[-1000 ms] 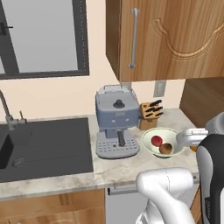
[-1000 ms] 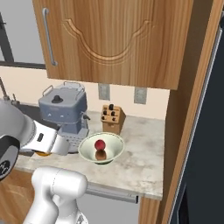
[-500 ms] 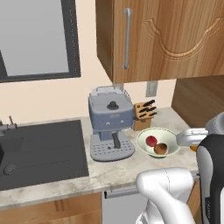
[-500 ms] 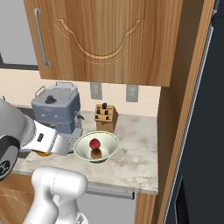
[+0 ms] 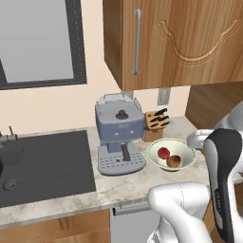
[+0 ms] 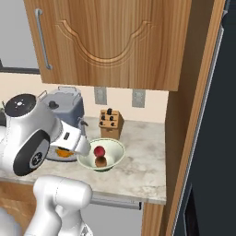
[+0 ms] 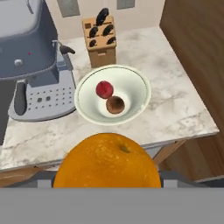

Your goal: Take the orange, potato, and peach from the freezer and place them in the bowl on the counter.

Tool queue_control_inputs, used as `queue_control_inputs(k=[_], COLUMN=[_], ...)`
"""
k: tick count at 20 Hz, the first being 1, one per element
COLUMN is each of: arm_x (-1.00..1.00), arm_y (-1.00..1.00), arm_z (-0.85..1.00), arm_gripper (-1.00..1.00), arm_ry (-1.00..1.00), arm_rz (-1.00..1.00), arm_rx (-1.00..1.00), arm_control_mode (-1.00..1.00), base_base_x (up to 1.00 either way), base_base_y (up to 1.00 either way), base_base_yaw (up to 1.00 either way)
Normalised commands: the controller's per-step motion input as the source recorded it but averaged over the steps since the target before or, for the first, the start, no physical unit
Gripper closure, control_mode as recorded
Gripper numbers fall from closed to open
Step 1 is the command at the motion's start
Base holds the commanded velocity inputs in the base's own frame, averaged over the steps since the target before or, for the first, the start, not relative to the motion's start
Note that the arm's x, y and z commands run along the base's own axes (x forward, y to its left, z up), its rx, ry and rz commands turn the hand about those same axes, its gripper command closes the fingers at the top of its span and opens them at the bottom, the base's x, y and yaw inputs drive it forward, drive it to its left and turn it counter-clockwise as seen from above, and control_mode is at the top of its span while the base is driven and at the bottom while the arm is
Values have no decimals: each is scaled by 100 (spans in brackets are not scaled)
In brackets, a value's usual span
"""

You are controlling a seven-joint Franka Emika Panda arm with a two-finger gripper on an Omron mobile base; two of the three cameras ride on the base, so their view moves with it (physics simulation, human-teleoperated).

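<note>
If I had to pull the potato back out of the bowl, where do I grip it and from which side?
Come straight down from above: the potato lies low inside the bowl, whose rim blocks side approaches. Pinch its round middle, keeping the fingers clear of the peach, which sits close against it.

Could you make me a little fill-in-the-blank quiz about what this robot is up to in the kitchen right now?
1. The bowl already holds the peach and the ____.
2. Between its fingers the gripper carries the ____, not yet in the bowl.
3. Against the wall behind the bowl stands a wooden ____ block.
4. Beside the bowl, toward the sink, stands a grey-blue ____ machine.

Missing words: potato; orange; knife; coffee
</note>
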Motion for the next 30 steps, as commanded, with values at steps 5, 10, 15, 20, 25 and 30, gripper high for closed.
queue_control_inputs(k=[5,10,15,20,25,30], arm_x=[64,66,83,77,54,36], arm_y=[-32,-30,-1,-1,-10,-13], arm_z=[-61,-65,-53,-46,-40,-20], arm_gripper=[100,100,100,100,100,100], arm_ry=[5,2,1,2,4,3], arm_rz=[0,0,0,0,0,0], arm_rx=[4,5,0,0,0,0], arm_control_mode=[-100,-100,-100,-100,-100,-100], base_base_x=[0,0,0,0,0,0], base_base_y=[0,0,0,0,0,0], base_base_yaw=[0,0,0,0,0,0])
